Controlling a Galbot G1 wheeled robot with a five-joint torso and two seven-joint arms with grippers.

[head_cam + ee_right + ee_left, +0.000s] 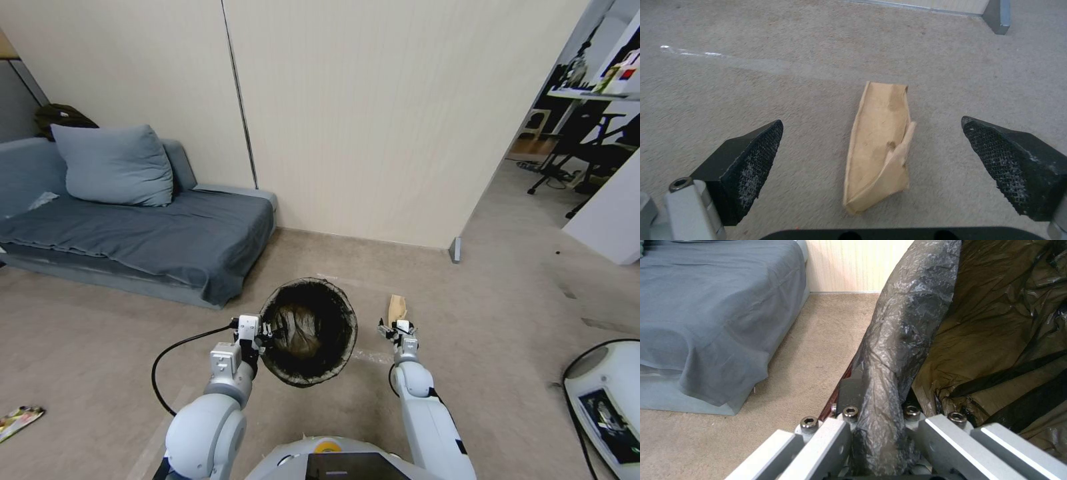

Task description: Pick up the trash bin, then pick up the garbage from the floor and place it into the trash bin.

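With the left gripper (265,331) clamping the bag-lined round trash bin (308,331) at frame centre, the right gripper's (871,146) wide-open, empty jaws straddled crumpled tan paper (880,146), needing descent and closure.

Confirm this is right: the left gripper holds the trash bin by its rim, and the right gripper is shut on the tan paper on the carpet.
One part is wrong. The right gripper is not shut: the right wrist view shows its jaws wide open, one on each side of the tan paper, which lies untouched on the carpet. The left gripper does hold the trash bin by its rim.
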